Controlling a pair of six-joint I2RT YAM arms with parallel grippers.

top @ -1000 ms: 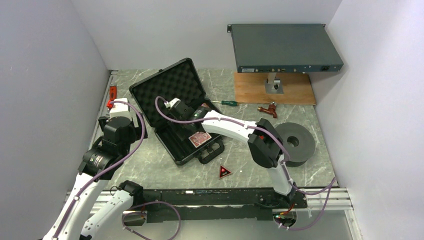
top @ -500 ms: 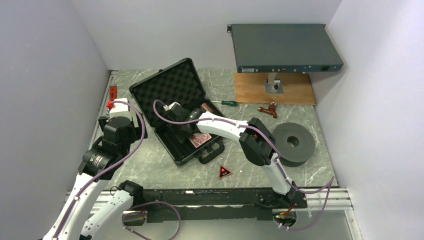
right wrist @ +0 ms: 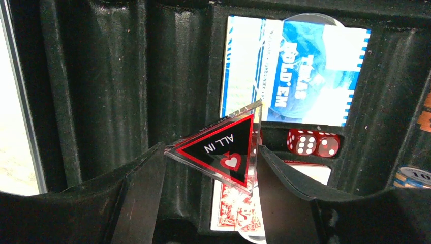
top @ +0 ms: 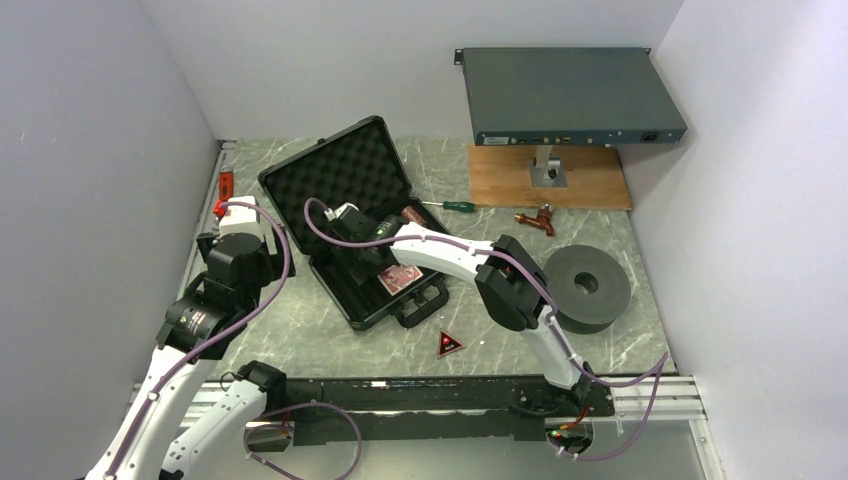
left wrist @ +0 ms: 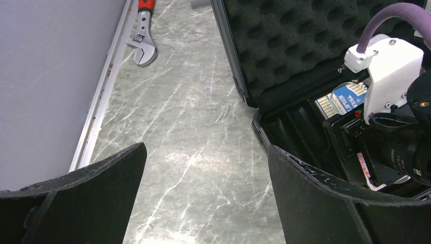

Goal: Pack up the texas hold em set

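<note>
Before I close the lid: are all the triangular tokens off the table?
No, one red-black triangular token lies on the table, in front of the open case.

Odds and ends we see on the marble table [top: 300,330]
At the far right we find a grey rack-mount box [top: 570,95] raised on a metal stand [top: 548,168] over a wooden board [top: 500,180]. Just on the board's near side lie a green-handled screwdriver [top: 452,206] and, to its right, a copper-coloured fitting [top: 537,218]. Nearer, on the right, sits a black round disc [top: 590,288] with a central hole. By the left wall we spot a red-handled adjustable wrench [left wrist: 141,43].
</note>
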